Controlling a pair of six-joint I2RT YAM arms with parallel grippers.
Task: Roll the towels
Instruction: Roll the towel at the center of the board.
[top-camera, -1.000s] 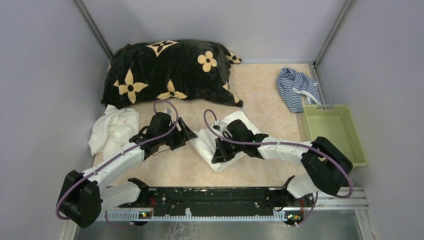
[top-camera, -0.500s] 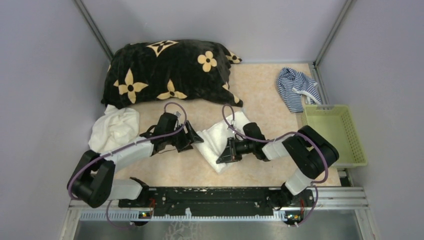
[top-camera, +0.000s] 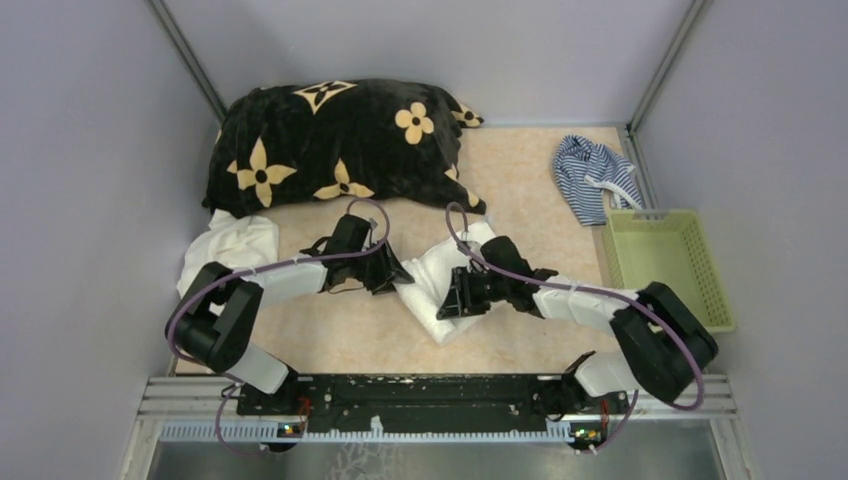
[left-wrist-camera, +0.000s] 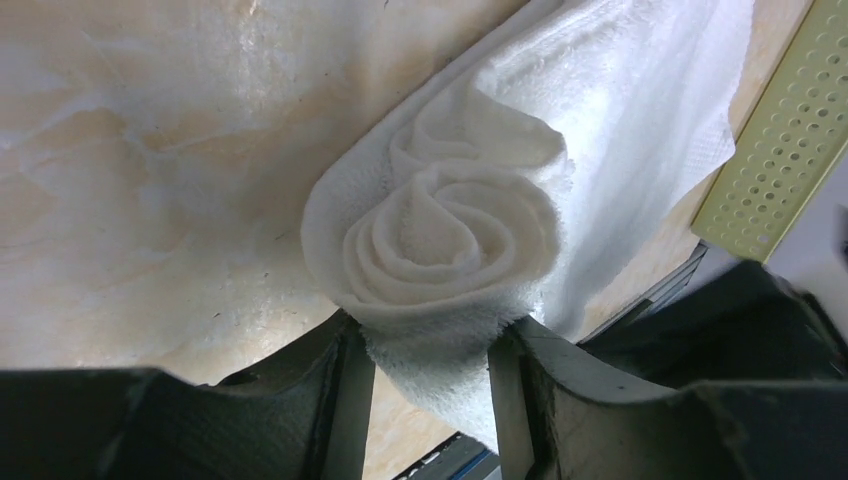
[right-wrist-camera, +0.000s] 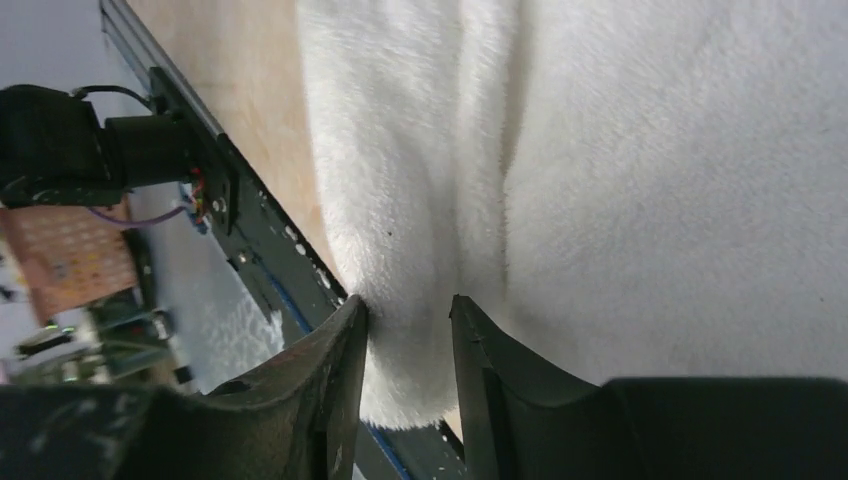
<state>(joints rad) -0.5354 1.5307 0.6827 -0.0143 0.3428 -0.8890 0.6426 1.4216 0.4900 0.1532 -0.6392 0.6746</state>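
A white towel (top-camera: 432, 285) lies partly rolled in the middle of the table. My left gripper (top-camera: 392, 277) is shut on its left end; the left wrist view shows the spiral roll (left-wrist-camera: 445, 235) with its lower edge pinched between the fingers (left-wrist-camera: 345, 385). My right gripper (top-camera: 452, 303) is shut on the towel's near fold (right-wrist-camera: 410, 300). A second white towel (top-camera: 228, 258) lies crumpled at the left, below the pillow.
A black pillow with tan flowers (top-camera: 340, 140) lies at the back. A blue-and-white striped garment (top-camera: 592, 175) lies at the back right, beside a green basket (top-camera: 665, 265). The black rail (top-camera: 420, 395) runs along the near edge.
Both grippers have moved toward the back and closer together on the towel. The left arm has stretched right and the towel has bunched tighter into a roll.
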